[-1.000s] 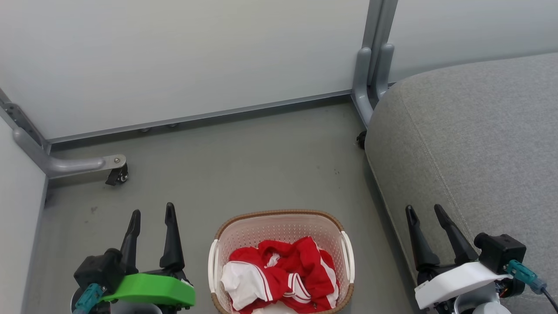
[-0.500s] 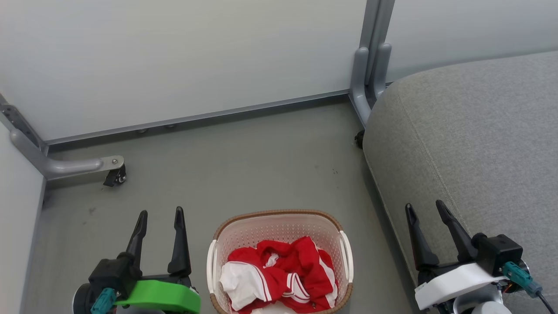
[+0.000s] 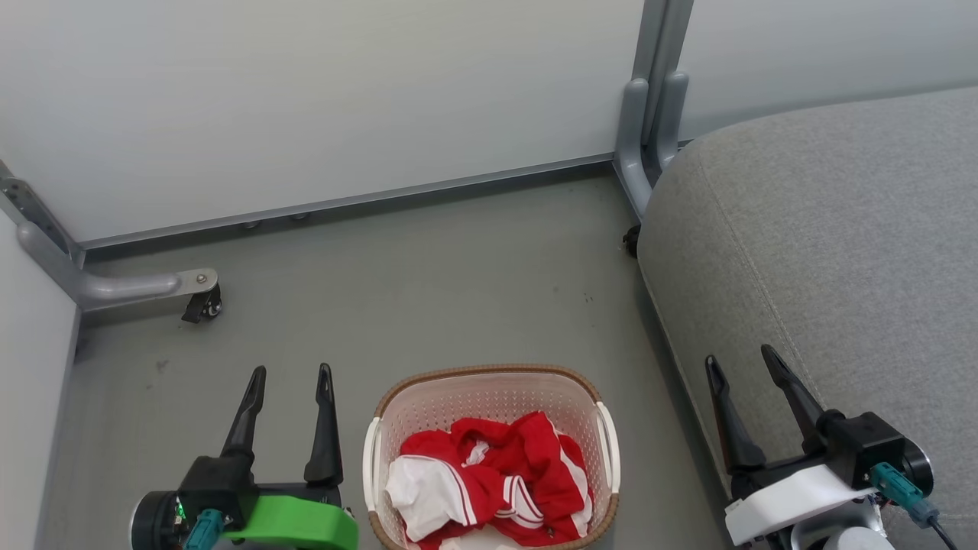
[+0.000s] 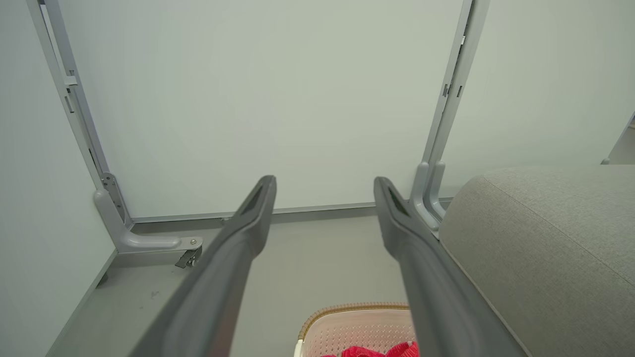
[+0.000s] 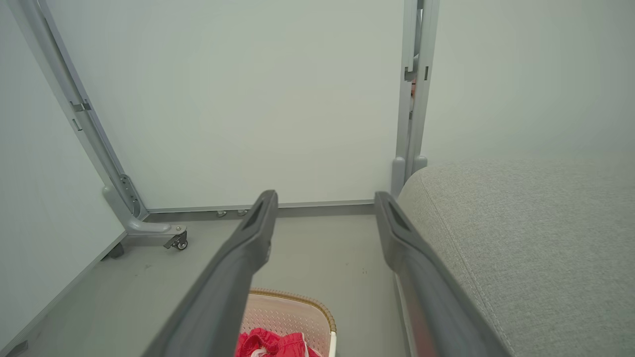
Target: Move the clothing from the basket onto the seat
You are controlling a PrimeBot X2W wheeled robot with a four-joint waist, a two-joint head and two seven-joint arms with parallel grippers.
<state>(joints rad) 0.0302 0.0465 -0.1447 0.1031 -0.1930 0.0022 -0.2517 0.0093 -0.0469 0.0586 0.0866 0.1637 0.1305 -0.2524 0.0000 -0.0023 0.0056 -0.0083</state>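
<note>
Lying bunched in the laundry basket [image 3: 489, 373], the red-and-white basketball kit [image 3: 497, 477] sits between the two grippers, lower in the head view than either pair of fingertips. By my judgement, either arm must pull back and inward to reach it. As a crumpled heap it shows no clear long axis. The left gripper [image 3: 293, 370] stands just beside the basket's left side and is the nearer. The right gripper [image 3: 739, 353] hangs over the edge of the sofa cushion [image 3: 840, 229], further off. Both have their fingers spread apart and hold nothing. Grey floor [image 3: 428, 283] bears the basket; the cushion rises to its right, with pale partition panels [image 3: 306, 99] behind.
</note>
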